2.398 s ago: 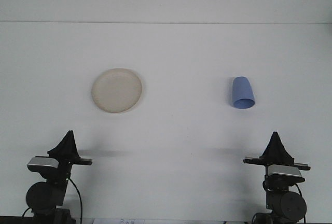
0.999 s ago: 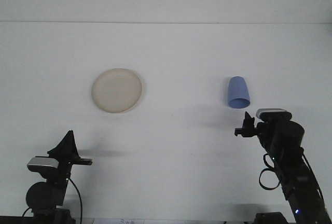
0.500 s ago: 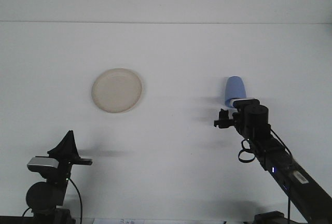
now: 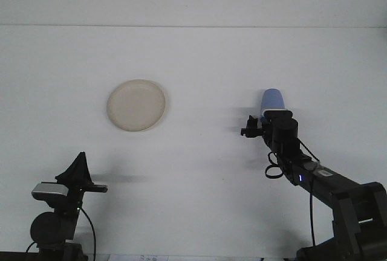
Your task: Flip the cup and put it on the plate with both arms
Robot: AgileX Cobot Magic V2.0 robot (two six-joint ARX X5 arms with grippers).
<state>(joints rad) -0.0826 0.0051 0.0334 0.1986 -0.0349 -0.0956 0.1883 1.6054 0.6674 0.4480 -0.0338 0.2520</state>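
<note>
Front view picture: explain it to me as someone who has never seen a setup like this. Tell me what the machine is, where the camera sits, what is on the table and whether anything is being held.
This is a two-armed robot seen from a camera that looks forward over a white table, the way the robot faces. The black shape at the lower left is the left arm's gripper, parked near the table's front edge. The long black arm reaching in from the lower right ends in the right gripper, the part that grasps. Two things are on the table: a round cream-coloured plate on the left and a light blue plastic cup on the right. The right gripper is right at the cup and hides its near end, so the picture does not show whether it grips the cup or only touches it. The left gripper holds nothing. The plate has nothing on it.
</note>
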